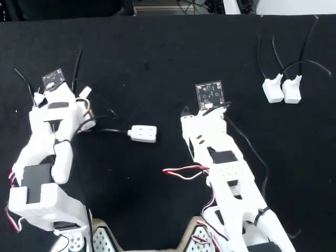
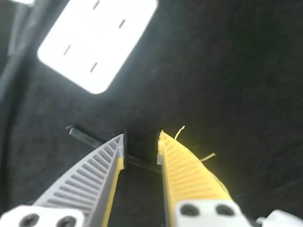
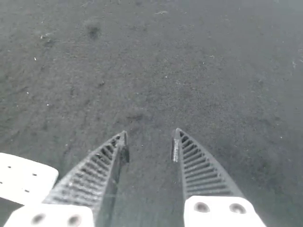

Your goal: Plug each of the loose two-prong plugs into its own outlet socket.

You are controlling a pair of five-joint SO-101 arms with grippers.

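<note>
On the black table (image 1: 157, 52), the left gripper (image 1: 89, 124) is at the left, tips down on the cloth. In the left wrist view its grey and yellow fingers (image 2: 182, 165) stand a narrow gap apart, pinching nothing (image 2: 141, 137). A black cord (image 2: 83, 135) lies crosswise under the tips. A white piece (image 1: 84, 93) with a black wire lies just beside this arm's wrist, too covered to tell what it is.

The cord (image 1: 113, 130) runs right to the outlet (image 1: 143, 133), a white block near the left gripper. Its long axis lies left to right, and the cord leaves its left end. Its slotted face (image 2: 97, 40) shows bare slots, with nothing plugged in.

Next comes the right gripper (image 1: 184, 113), near the table's middle and pointing away from the arm bases. Its fingers are partly open over bare cloth (image 3: 150, 135), holding nothing. A white slotted corner, probably the outlet (image 3: 23, 182), lies beside it.

Far right, well apart from the outlet, a plug (image 1: 272, 89) touches a second plug (image 1: 292, 89). Both lie side by side, their cords leaving the far ends. I cannot tell which way the prongs point.
</note>
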